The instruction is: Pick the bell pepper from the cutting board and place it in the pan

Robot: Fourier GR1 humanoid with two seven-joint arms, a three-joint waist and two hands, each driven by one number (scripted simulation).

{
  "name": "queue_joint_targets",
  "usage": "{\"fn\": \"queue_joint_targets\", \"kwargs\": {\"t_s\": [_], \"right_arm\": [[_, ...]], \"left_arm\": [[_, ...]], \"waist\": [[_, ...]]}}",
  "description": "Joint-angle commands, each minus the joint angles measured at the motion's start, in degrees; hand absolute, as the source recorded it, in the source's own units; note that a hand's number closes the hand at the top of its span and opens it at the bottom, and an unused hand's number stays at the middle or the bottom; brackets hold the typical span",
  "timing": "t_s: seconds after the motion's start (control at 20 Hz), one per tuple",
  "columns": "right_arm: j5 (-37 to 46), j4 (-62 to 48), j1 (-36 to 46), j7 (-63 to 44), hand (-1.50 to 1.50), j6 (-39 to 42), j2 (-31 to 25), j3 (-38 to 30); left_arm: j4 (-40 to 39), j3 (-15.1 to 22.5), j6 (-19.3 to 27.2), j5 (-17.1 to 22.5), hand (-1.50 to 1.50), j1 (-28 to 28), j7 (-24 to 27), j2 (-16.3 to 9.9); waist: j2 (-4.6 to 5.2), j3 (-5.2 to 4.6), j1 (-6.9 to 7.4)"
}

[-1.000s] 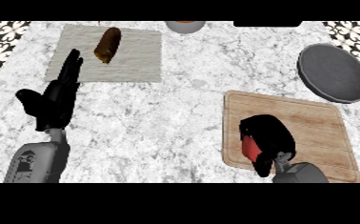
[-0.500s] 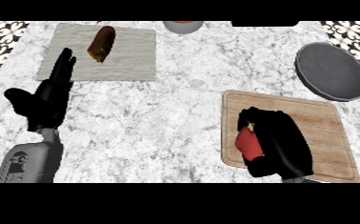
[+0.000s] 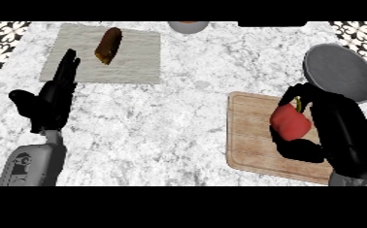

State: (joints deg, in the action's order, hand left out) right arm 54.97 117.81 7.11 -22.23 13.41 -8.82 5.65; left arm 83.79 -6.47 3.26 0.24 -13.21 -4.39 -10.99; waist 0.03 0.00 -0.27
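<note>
Right hand curls its fingers and thumb around the red bell pepper, which shows on the hand's left side with its greenish stem pointing up. Hand and pepper sit over the far half of the wooden cutting board; whether the pepper touches the board or is lifted off it cannot be told from this view. Just beyond the hand, toward the table's far right, lies the grey round pan, its near rim partly hidden behind the fingers; nothing shows inside the visible part of it.

Left hand rests open at the near left of the table, fingers straight and pointing away, thumb spread to the left, holding nothing. Just beyond its fingertips lies a pale grey mat, and on the mat, ahead and a little to the right of that hand, a brown oblong item lies tilted. A grey bowl is cut by the far edge of the view, ahead of both hands, with something orange-brown inside.

No readable writing appears; a small mark on the left forearm is too small to make out. Open marble stretches between the two hands and between the mat and the board.
</note>
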Motion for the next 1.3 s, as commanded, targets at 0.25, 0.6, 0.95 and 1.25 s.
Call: {"fn": "queue_joint_targets", "kwargs": {"t_s": [0.25, 0.6, 0.95, 1.25], "right_arm": [[-19.2, -18.4, 10.8, 9.4, 1.50, -3.7, -5.2, -24.8], [-15.7, -47.7, 18.5, 26.2, 1.50, -12.4, -17.5, -32.3], [-8.4, -72.1, 25.7, 36.9, 1.50, -25.4, -25.4, -33.9], [-9.6, -88.3, 32.3, 43.0, 1.50, -29.4, -29.0, -36.9]], "left_arm": [[0.0, 0.5, -0.5, -0.1, 0.00, 0.0, 1.2, 0.7], [0.4, -0.2, -1.8, 1.2, 0.00, -1.7, -1.4, -0.4], [-0.1, 1.1, -1.1, 0.3, 0.00, -2.6, -0.8, 1.1], [0.2, 2.5, -1.0, -0.6, 0.00, -2.2, 0.5, 2.1]], "waist": [[0.19, 0.04, 0.65], [0.52, 0.10, 1.60], [1.40, 0.25, 3.37], [1.94, 0.38, 4.53]]}}
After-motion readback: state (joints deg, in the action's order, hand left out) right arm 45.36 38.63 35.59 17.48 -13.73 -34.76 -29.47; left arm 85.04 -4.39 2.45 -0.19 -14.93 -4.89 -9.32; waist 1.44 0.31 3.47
